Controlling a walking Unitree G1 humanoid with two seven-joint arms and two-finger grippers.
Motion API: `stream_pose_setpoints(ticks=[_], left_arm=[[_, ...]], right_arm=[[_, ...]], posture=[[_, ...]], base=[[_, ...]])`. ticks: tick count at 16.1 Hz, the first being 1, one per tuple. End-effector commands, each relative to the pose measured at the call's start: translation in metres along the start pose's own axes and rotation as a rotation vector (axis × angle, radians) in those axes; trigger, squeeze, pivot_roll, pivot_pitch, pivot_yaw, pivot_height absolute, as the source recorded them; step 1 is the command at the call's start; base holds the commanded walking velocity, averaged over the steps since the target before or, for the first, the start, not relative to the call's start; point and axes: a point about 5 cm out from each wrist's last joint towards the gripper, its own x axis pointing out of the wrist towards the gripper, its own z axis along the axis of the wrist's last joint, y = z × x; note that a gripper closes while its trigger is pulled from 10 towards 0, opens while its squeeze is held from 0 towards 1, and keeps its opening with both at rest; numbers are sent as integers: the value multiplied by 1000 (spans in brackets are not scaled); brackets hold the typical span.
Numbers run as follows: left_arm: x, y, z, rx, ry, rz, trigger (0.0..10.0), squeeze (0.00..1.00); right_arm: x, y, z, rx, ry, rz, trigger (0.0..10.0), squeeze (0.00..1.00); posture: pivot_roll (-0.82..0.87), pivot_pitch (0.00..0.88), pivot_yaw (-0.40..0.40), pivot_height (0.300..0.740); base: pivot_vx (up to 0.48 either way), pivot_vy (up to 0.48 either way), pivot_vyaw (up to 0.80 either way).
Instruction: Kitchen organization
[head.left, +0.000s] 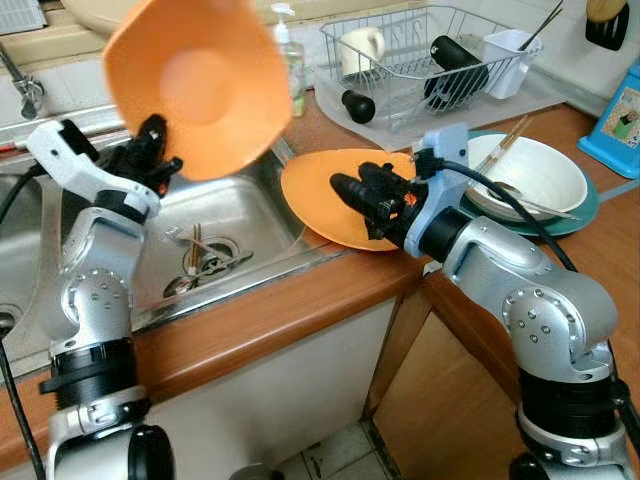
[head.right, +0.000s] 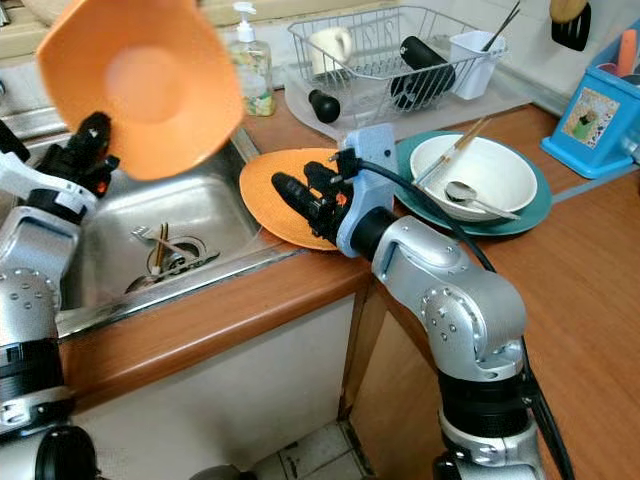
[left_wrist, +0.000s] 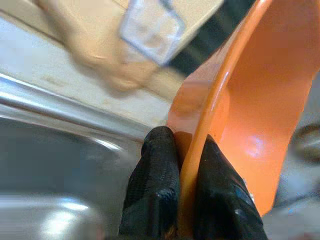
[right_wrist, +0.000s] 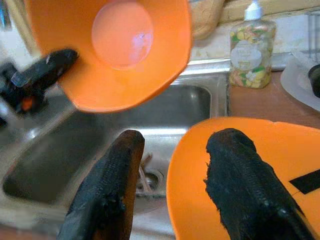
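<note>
My left gripper is shut on the rim of an orange bowl, held tilted in the air above the steel sink; its fingers pinch the bowl's edge. An orange plate lies on the counter at the sink's right edge. My right gripper hovers open just over that plate, both fingers above the plate.
A white bowl with spoon and chopsticks sits on a teal plate to the right. A dish rack with cup and utensils stands behind, a soap bottle beside it. Utensils lie at the sink drain.
</note>
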Motion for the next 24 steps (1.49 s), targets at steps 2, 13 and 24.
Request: stream_pose_setpoints(ticks=[2, 13, 24], left_arm=[[4, 17, -7, 201, 73, 106, 0, 0], [17, 36, -73, 467, 476, 185, 2588, 0], [15, 39, -93, 512, 636, 160, 10000, 1000]], right_arm=[[-4, 4, -7, -77, 53, 15, 10000, 0], [-11, 12, -28, -213, 225, 89, 10000, 0], [-11, 8, -32, -230, 252, 68, 10000, 0]], posture=[[-133, 0, 50, 740], [-148, 0, 59, 740], [-154, 0, 63, 740]], base=[[0, 0, 0], [0, 0, 0], [0, 0, 0]])
